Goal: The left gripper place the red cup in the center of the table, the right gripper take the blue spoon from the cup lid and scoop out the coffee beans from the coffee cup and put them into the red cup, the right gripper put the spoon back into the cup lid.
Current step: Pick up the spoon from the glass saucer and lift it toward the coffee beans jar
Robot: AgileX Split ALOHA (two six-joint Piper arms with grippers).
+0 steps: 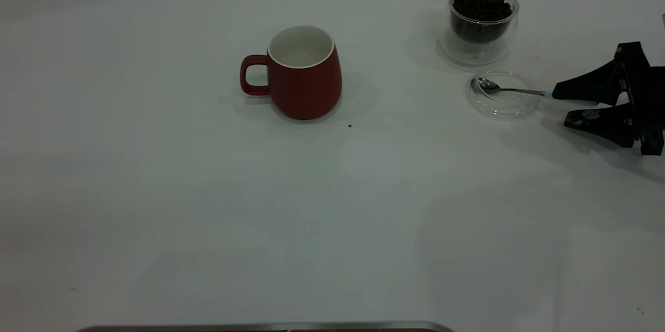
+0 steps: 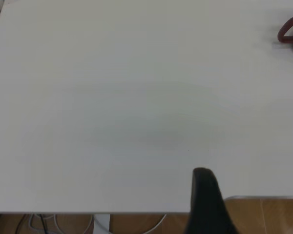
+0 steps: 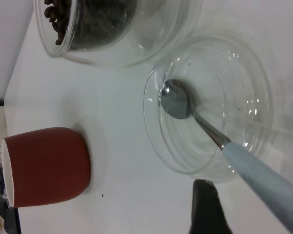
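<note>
The blue spoon (image 1: 511, 91) lies with its bowl in the clear cup lid (image 1: 500, 105), just in front of the coffee cup (image 1: 483, 16) full of beans, while the red cup (image 1: 301, 73) already stands upright near the table's centre. My right gripper (image 1: 566, 107) is spread wide with its fingers either side of the spoon's handle end, gripping nothing yet; my left gripper (image 2: 205, 195) is parked back at the table edge, and its fingers stand open. If I close off-centre on that slim handle, I judge it could tip the spoon out or skid the light lid into the coffee cup.
</note>
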